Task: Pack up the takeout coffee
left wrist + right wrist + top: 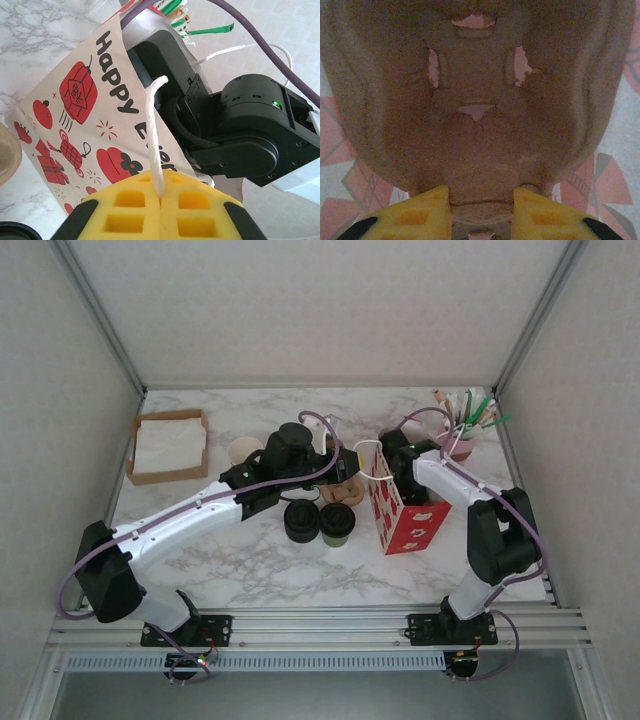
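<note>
My left claw (160, 200) pinched on cord handle (154, 130) of bag (405, 525). My right claw (482, 217) inside bag, part-spread at pulp tray (480, 100) (grip: cannot tell). Upright takeout coffee (337, 523) sits at top-view centre, left of bag, nearer left arm.

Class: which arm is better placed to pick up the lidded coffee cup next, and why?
Probably left. The cup stands on the left pincer's side of the bag, and that pincer pinches only the cord; the right pincer grips the brown tray.

Left hand (161, 195) closed, right hand (481, 202) fingers apart
</note>
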Motion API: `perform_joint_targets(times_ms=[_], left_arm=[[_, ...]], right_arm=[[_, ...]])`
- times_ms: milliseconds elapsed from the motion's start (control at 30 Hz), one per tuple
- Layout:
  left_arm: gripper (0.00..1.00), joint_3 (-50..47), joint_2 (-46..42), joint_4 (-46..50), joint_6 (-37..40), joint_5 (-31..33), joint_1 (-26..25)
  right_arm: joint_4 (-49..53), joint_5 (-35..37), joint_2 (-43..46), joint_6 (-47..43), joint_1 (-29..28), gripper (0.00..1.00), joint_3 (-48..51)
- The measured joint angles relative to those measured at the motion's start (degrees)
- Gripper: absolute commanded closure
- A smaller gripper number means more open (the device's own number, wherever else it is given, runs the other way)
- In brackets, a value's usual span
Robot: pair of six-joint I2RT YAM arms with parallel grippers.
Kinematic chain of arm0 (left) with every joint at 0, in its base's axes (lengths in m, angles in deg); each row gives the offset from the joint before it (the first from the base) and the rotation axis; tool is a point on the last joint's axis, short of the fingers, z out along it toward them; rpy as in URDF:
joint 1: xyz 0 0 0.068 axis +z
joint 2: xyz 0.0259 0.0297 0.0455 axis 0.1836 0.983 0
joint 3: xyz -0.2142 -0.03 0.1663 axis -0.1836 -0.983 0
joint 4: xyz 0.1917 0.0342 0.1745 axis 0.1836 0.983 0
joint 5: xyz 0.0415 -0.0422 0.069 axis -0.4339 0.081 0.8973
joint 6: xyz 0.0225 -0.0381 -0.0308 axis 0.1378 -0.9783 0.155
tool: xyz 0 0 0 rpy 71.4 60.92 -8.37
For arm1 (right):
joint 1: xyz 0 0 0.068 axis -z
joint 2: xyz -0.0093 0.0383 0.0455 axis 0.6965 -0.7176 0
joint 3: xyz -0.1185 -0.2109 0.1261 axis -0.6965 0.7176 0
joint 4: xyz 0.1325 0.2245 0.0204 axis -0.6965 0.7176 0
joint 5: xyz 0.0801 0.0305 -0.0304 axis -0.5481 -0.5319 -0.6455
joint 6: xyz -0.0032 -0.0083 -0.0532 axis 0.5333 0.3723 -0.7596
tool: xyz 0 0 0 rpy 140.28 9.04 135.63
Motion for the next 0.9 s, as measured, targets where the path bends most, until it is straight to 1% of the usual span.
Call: perform_joint_targets(times_ms=[200, 367, 567, 733, 900], left_arm=[[1.00, 0.0, 0.0, 0.0, 0.5, 0.2, 0.3], [1.00, 0.0, 0.0, 0.0, 0.8, 0.4, 1.1], [1.00, 0.0, 0.0, 0.0, 0.8, 0.4, 1.4], [1.00, 0.0, 0.0, 0.0, 0.8, 0.4, 1.4], [1.00, 0.0, 0.0, 0.0, 0.8, 0.4, 1.4]], right_arm=[[0.0, 0.0, -0.2, -0.2, 0.0, 0.70, -0.6], [-0.1, -0.1, -1.0, -0.2, 0.0, 0.67, -1.7], [0.3, -0.3, -0.8, -0.2, 0.0, 0.58, -2.4], [2.4, -0.2, 2.3, -0.2, 0.0, 0.47, -3.3], [4.5, -0.2, 5.9, -0.2, 0.0, 0.44, -5.7]])
